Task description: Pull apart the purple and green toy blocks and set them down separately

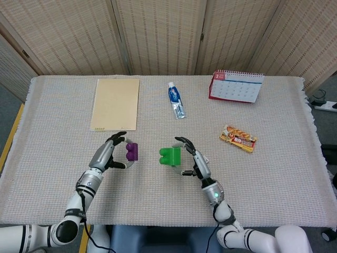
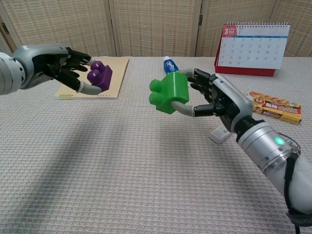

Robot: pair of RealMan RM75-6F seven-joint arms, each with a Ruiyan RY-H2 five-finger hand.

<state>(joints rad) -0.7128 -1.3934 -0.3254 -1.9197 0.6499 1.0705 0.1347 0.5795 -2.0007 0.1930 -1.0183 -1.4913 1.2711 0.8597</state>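
Observation:
The purple block (image 1: 131,152) (image 2: 100,75) and the green block (image 1: 170,156) (image 2: 169,92) are apart, each held above the table. My left hand (image 1: 108,152) (image 2: 61,68) grips the purple block at the left. My right hand (image 1: 194,162) (image 2: 214,97) grips the green block at the middle, its studs pointing left. A wide gap separates the two blocks.
On the woven table (image 1: 63,184) lie a tan notepad (image 1: 116,104), a toothpaste tube (image 1: 176,100), a desk calendar (image 1: 236,87) and a snack packet (image 1: 238,138). A small white tag (image 2: 220,134) lies under my right wrist.

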